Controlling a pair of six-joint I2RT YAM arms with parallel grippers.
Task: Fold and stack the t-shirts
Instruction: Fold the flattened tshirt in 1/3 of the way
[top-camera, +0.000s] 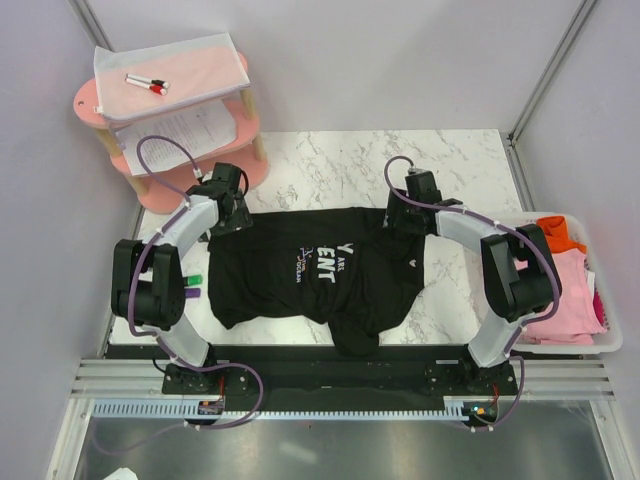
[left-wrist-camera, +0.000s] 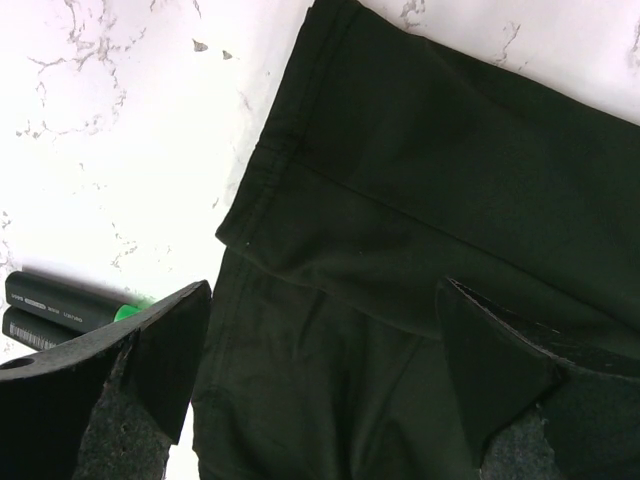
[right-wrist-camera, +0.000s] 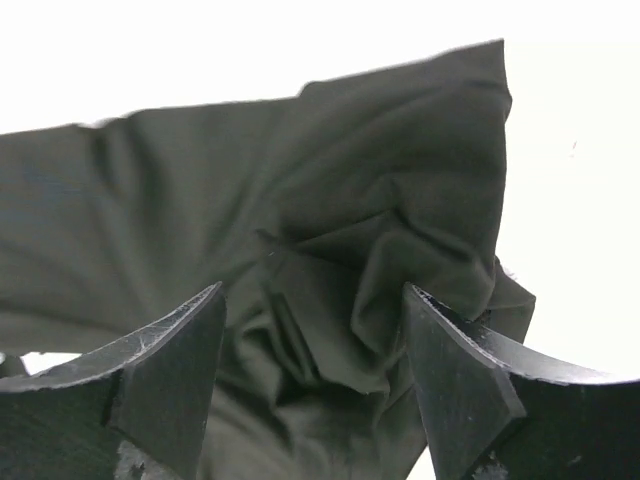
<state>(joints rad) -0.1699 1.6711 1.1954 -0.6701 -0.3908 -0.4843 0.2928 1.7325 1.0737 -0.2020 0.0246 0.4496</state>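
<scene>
Black cloth t-shirt with white chest lettering (top-camera: 310, 275) lay spread mid white marble surface (top-camera: 330, 160), left pincer (left-wrist-camera: 322, 292) stood wide over its 10 o'clock corner, right pincer (right-wrist-camera: 312, 294) was closing on bunched cloth at 2 o'clock

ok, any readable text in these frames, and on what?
"ENT", with "Y" above it: white print on the black t-shirt, seemingly cut off by folds.
Smaller lettering beside that print: "OCEAN", the rest too small to read.
Printed paper sheet: text too small to read.
Markers: labels blurred, unreadable.
</scene>
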